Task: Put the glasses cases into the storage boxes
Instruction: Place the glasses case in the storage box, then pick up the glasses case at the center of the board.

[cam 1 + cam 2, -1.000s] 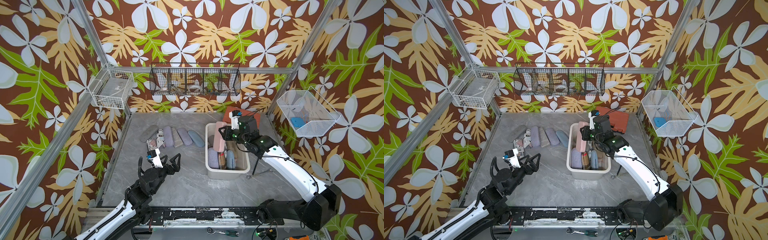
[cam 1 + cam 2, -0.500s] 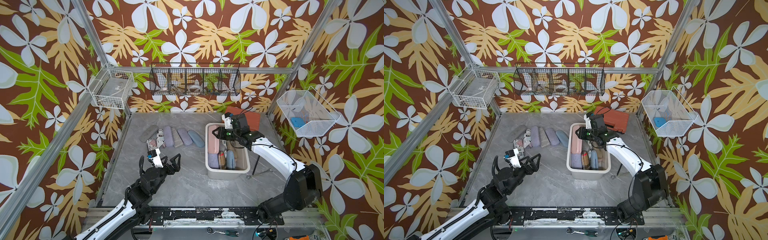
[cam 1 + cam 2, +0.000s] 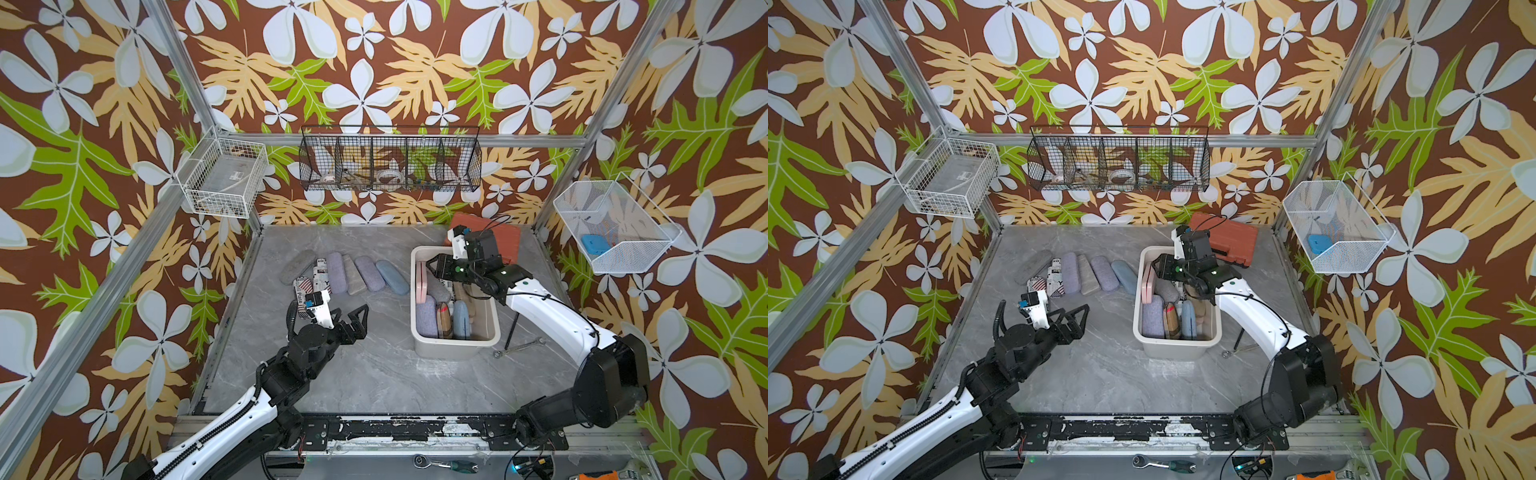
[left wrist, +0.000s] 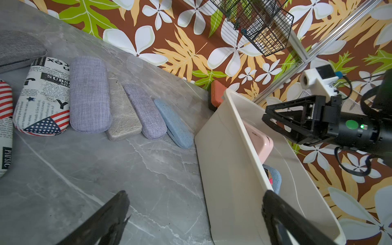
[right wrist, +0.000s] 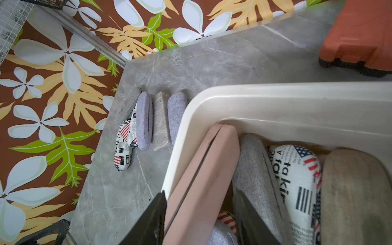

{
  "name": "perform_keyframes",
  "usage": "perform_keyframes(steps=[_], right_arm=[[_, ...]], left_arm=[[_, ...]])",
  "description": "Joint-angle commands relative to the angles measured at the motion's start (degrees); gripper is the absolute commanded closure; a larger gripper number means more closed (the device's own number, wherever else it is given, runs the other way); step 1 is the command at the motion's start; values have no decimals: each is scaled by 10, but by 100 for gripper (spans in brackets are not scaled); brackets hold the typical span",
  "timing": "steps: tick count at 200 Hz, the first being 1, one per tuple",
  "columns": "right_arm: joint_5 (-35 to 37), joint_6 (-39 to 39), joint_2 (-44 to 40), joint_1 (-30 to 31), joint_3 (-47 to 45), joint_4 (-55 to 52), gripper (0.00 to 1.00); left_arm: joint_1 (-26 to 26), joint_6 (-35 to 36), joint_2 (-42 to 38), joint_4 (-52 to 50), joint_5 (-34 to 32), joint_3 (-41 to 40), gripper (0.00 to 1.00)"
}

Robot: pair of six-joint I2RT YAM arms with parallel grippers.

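Note:
A cream storage box (image 3: 455, 343) (image 3: 1177, 340) stands right of centre and holds several glasses cases. A pink case (image 3: 422, 282) (image 5: 201, 180) stands on edge against the box's left wall. My right gripper (image 3: 434, 266) (image 5: 200, 192) hovers over the box's far left corner. It is open, its fingers straddling the pink case with a gap on one side. Several more cases lie in a row on the table, from grey (image 3: 297, 266) to light blue (image 3: 392, 276). My left gripper (image 3: 328, 307) (image 4: 195, 193) hangs wide open and empty, near the newspaper-print cases (image 4: 42, 101).
An orange-red tool case (image 3: 505, 239) lies behind the box. A wrench (image 3: 519, 347) and a thin black rod (image 3: 511, 328) lie right of the box. Wire baskets (image 3: 390, 164) (image 3: 222, 183) (image 3: 615, 226) hang on the walls.
My right arm has brought the pink case down into the box along its left wall, and its jaws have parted. The left arm has shifted slightly to the right.

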Motion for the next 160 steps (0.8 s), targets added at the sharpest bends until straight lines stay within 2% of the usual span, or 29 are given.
perform_keyframes(steps=[1,25,59,97,132,144,160], right_arm=[[-5,-7,-6,1,-18,18,53],[-18,-12,-13,17,-45,38,51],[-23,-16,-23,25,-91,59,49],[-20,-22,-43,25,-130,61,48],[-27,-39,-75,25,-116,42,44],[-14,-41,-99,25,-112,40,43],[-5,-41,-132,25,-117,47,39]], left_arm=[[1,6,11,8,-2,10,0],[1,-7,27,11,-18,15,0],[1,-35,54,-39,-94,41,0],[1,-29,77,-55,-101,65,0],[3,-23,93,-100,-174,93,0],[17,-27,106,-126,-202,105,0],[73,-42,139,-162,-198,121,0]])
